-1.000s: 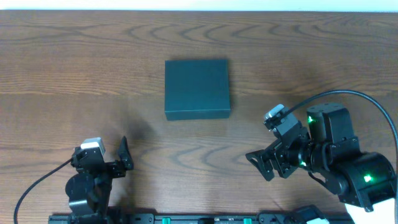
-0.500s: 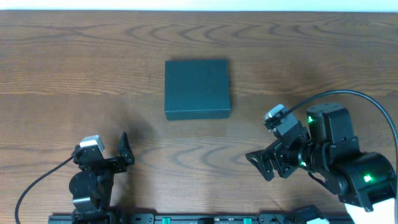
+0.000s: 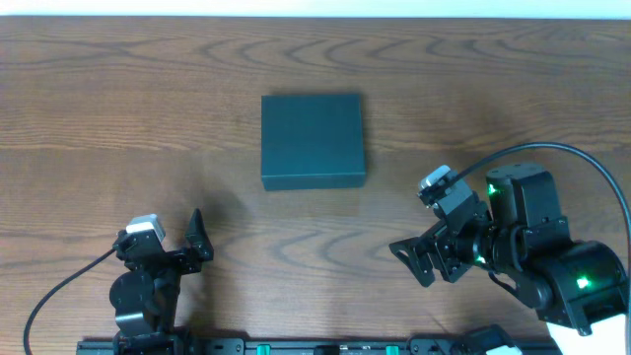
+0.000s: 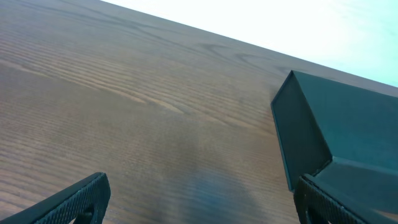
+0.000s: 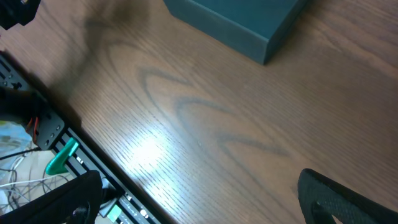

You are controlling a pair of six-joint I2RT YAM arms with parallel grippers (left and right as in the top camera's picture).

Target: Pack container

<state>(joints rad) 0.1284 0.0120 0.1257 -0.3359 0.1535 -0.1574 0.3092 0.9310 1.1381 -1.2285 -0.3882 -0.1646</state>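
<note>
Overhead shows whole container [image 3: 313,140]; wrist views, corners only

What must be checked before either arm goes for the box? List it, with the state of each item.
1. Container lying flat on the table: ok.
2. Container opened for packing: not ok, it lies closed.
3. Left hand open and empty: ok.
4. Right hand open and empty: ok.
5. Way from both hands to the container free: ok, only bare wood shows between them.
6. Goods to pack in sight: not ok, none shows in any view.
</note>
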